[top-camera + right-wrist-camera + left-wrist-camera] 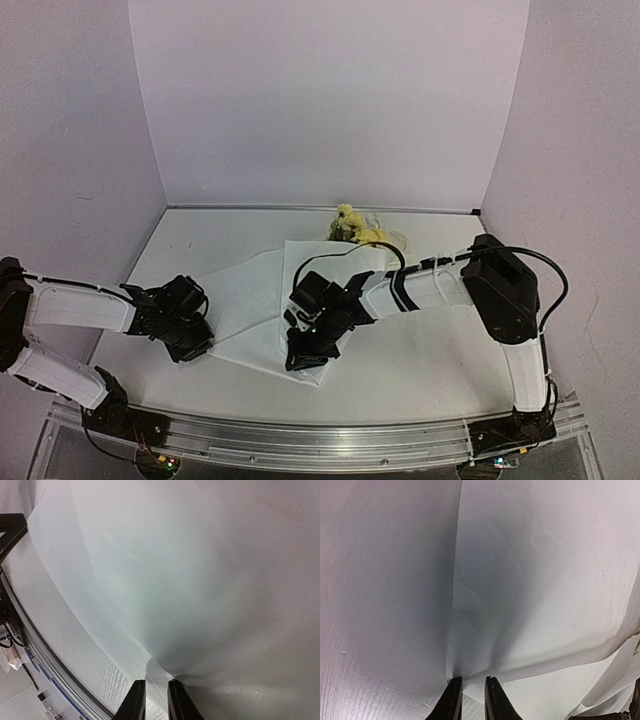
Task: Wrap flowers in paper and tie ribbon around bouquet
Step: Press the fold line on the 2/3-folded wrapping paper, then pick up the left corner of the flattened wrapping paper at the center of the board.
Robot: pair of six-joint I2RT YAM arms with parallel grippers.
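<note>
**Both grippers at the near corners of the spread paper**

White table (420, 370) with a faint wood grain, boxed in on three sides by plain pale lilac walls (330, 100). Along the near edge, a metal rail (320, 440) carrying both arm bases.

Spread over the middle and left of the table: the paper (255, 300), thin, white and creased, lying mostly flat with one fold line across it. At its far end, close to the back wall: the flowers (350, 228), pale yellow heads with bits of green, well apart from both grippers.

Left gripper (193, 345): sits low at the paper's left near corner. Seen from its own wrist, shows fingers (451, 702) almost together, only a thin slit between them. Tips right at the corner of the sheet, with bare table to the left. Cannot tell whether pinching that corner or merely touching it.

Right gripper (305, 358): reaches in from the right and points down at the sheet's nearest corner, close to the table's front. Seen from its own wrist, shows fingers (134, 702) close together, pinching a narrow tongue of paper running down into the gap. Creases fanning out from the tips, and the sheet rising away from them like a slack tent. To the left of the sheet's edge, bare table grain and then the rail.
</note>
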